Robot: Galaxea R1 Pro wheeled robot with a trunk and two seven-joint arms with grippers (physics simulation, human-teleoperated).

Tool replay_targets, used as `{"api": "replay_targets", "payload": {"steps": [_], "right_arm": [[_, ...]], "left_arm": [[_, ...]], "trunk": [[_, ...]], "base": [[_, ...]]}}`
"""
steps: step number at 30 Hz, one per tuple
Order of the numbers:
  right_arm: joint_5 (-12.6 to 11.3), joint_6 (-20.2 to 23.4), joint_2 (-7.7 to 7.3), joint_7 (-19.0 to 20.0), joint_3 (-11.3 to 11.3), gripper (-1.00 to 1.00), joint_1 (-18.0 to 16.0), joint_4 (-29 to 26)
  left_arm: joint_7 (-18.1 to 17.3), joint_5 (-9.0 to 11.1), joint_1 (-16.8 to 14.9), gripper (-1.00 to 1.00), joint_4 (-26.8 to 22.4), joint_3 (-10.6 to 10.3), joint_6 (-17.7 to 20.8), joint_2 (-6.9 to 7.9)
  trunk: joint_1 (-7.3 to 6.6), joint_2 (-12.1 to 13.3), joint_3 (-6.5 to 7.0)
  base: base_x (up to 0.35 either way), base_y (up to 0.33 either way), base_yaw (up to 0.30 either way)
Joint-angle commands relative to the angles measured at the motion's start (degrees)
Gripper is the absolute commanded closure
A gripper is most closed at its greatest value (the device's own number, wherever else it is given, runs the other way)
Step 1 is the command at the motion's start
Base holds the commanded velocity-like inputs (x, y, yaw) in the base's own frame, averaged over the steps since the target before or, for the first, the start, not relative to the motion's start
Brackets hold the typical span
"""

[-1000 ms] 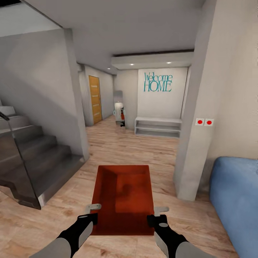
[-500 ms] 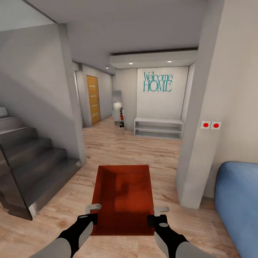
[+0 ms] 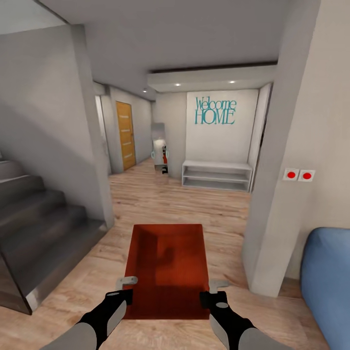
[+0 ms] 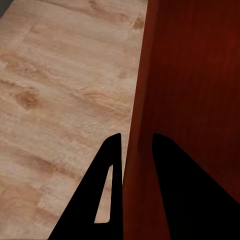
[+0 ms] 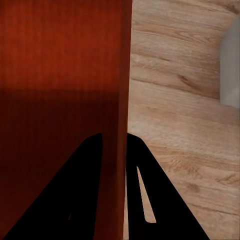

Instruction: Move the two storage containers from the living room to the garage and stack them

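The robot is carrying one container (image 3: 167, 270) out of the living room toward the hallway, so this looks like the transport step, with the garage not yet in sight. The box is hanging level and open-topped in front of the trunk, above the wood floor (image 3: 170, 204), held between both arms. The left gripper (image 3: 125, 287) is pinching the box's left wall, one finger (image 4: 107, 200) outside and the other inside; the right gripper (image 3: 214, 290) is clamping the right wall the same way, its outer finger (image 5: 150, 200) against the wood side. Both forearms are reaching forward and slightly inward, low and roughly symmetrical. Next, I'd judge, it needs to steer through the gap between the stairs (image 3: 39, 218) and the pillar (image 3: 277, 194), keeping the box level and clear of the sofa (image 3: 328, 277), probably toward the door (image 3: 125, 135).
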Motion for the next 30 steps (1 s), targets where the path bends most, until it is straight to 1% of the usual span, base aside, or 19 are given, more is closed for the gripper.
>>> {"api": "replay_targets", "payload": {"steps": [1, 30], "right_arm": [[-0.6, -0.2, -0.03, -0.3, -1.1, 1.00, 0.0, 0.0], [-0.6, -0.3, -0.15, -0.3, -1.1, 1.00, 0.0, 0.0]], "left_arm": [[0.6, -0.7, -0.1, 1.00, -0.3, 1.0, 0.4, 2.58], [0.6, -0.7, 0.0, 1.00, -0.3, 1.0, 0.4, 2.58]], "trunk": [[0.04, 0.0, -0.07], [0.04, 0.0, -0.07]], "base": [[0.321, 0.000, 0.000], [0.321, 0.000, 0.000]]}}
